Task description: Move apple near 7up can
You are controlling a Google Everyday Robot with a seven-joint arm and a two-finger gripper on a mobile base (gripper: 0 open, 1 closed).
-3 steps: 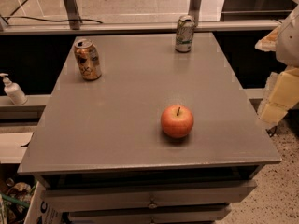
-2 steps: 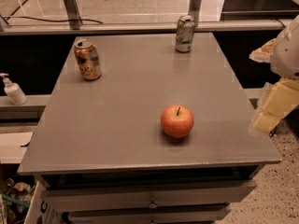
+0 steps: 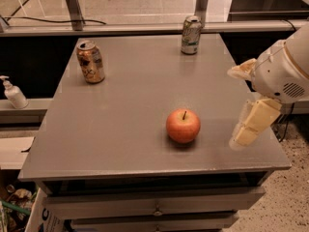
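Apple (image 3: 183, 125) upright on bench (image 3: 128, 105), near front edge. 7up can (image 3: 191, 35) at its 12 o'clock, well apart, by far edge. Orange-gold can (image 3: 90, 62) at 10 o'clock. Hand (image 3: 235, 108) at 3 o'clock, near, fingers spread wide, holding nothing

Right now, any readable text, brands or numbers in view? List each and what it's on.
None legible.
7up can: green markings, too blurred to read.
Orange-gold can: pattern only, unreadable.
Pump bottle: no readable label.
Gripper, at the table right edge, right of the apple: no markings.
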